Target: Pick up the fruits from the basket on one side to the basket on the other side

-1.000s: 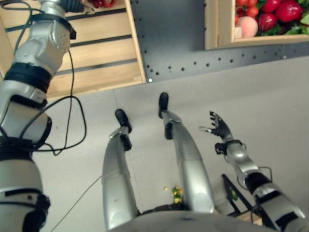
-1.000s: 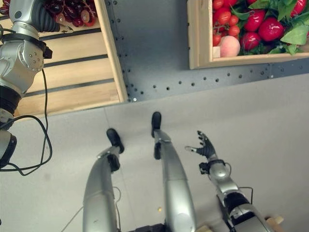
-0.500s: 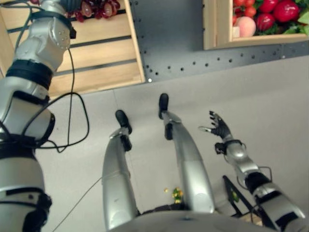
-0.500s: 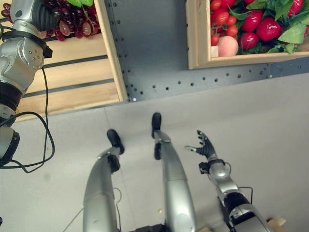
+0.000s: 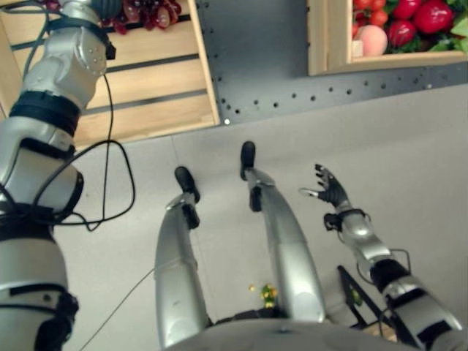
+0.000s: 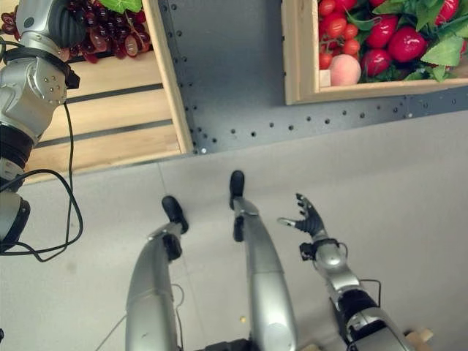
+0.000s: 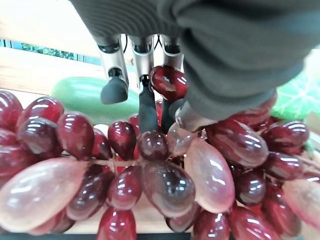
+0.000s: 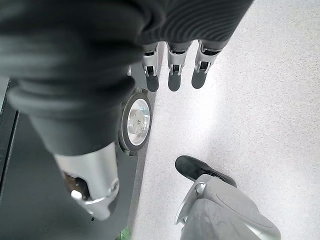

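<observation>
My left hand point(image 6: 62, 28) is at the far left over the left wooden basket point(image 5: 146, 95), shut on a bunch of dark red grapes point(image 6: 110, 36). In the left wrist view its fingers point(image 7: 114, 85) curl into the grapes point(image 7: 165, 185), which hang just above the basket's slats, with a green fruit point(image 7: 85, 92) behind them. The right wooden basket point(image 5: 322, 36) holds a peach point(image 5: 373, 40), red apples point(image 5: 435, 14), tomatoes and green leaves. My right hand point(image 5: 330, 196) hangs low over the floor, open and holding nothing, its fingers point(image 8: 172, 75) straight.
A dark grey perforated metal panel point(image 5: 256, 66) spans the gap between the two baskets. Grey floor lies below both. In the right wrist view a caster wheel point(image 8: 136, 122) on a black frame stands close beside my right hand.
The grapes in my left hand have come further into view over the left basket. My right hand has shifted slightly, still open.
</observation>
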